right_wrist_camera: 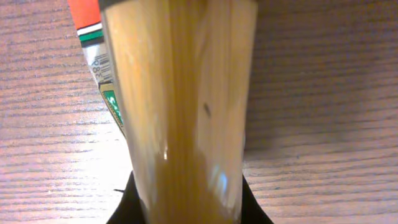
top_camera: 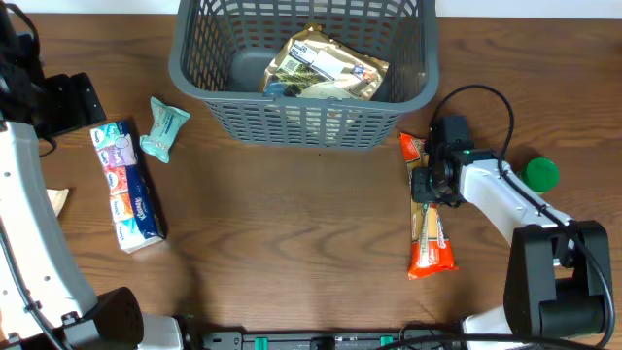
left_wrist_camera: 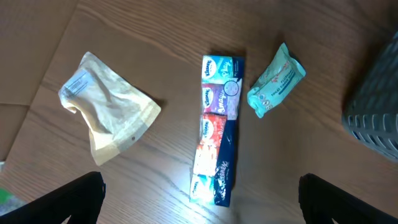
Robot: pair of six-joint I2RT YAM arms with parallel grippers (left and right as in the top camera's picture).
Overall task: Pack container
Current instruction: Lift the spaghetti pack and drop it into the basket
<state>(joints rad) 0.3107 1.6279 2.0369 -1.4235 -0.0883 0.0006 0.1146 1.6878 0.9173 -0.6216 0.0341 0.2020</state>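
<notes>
The right pincer (top_camera: 434, 183) is pressed onto the spaghetti packet (top_camera: 429, 219); in the wrist view its dark fingers (right_wrist_camera: 132, 204) hug both flanks of the clear window, so it reads as pinching the packet about a third of the way down from the far end. The packet lies on the surface (top_camera: 292, 243), its long axis running near to far with a slight lean. Its far end sits just beside the container's right near corner.

The step in hand looks like the pickup. The next move calls for a lift clear of the rim, a swing left and far, then probably a turn to match the packet to the container.

The container (top_camera: 296, 122) stands at the far middle, mouth up, long axis left to right, with a gold pouch (top_camera: 326, 68) inside. The left pincer (left_wrist_camera: 202, 202) hangs spread above the tissue packs (left_wrist_camera: 216, 127), holding nothing.
</notes>
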